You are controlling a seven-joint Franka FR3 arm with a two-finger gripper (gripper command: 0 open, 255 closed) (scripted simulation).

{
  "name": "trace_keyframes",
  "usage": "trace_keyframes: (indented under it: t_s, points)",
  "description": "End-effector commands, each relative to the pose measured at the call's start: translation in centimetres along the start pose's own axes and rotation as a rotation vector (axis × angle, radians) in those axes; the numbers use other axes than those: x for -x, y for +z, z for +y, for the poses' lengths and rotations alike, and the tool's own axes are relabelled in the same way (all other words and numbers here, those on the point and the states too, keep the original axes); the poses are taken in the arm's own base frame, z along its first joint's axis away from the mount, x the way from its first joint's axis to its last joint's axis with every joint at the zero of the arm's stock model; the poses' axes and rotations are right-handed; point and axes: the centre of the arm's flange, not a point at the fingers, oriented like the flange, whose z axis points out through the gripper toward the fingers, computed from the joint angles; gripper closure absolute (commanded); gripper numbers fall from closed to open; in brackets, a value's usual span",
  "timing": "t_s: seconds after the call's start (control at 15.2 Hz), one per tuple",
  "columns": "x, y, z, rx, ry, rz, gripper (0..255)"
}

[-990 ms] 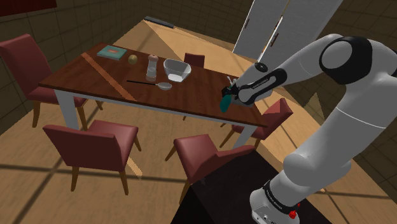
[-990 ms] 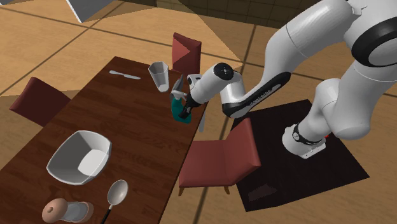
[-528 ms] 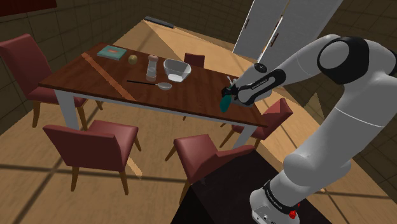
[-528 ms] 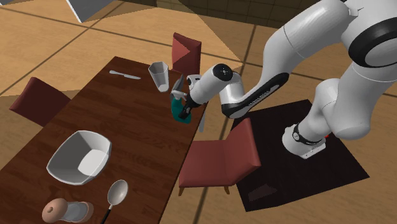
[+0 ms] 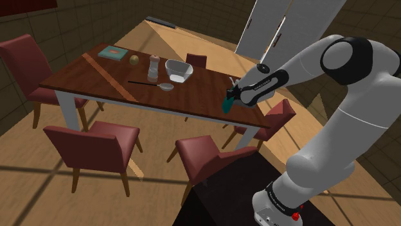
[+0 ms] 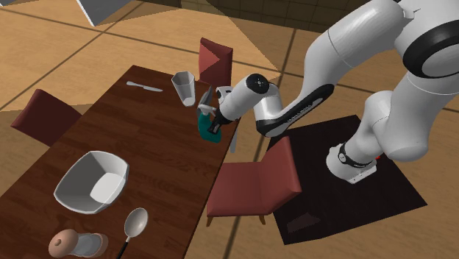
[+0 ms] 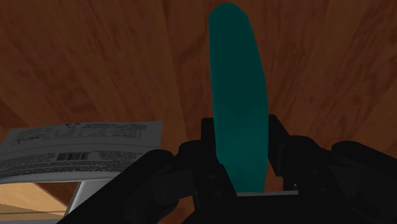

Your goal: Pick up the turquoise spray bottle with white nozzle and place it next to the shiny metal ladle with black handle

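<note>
Barely anything has shifted since a second ago: the forearm has hardly moved and the teal spray bottle [image 5: 228, 104] has not risen. It sits near the bench's [image 5: 193, 96] right end in the shoulder view, well apart from the ladle [image 5: 154, 83]. My worry is the carry: the bottle looks slim and smooth, so it may swivel or slip, and the bowl [image 5: 178, 69] and shaker [image 5: 153, 67] near the ladle could get knocked at set-down. I see the fingers [image 7: 281, 145] narrow, clasping the bottle's body from both sides
</note>
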Motion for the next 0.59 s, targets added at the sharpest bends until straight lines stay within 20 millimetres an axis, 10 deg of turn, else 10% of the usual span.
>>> trace_keyframes:
  t_s: [0.0, 0.53]
  points:
    - [0.0, 0.0, 0.0, 0.000, 0.000, 0.000, 255]
    - [-1.8, -3.2, 0.0, 0.000, 0.000, 0.000, 255]
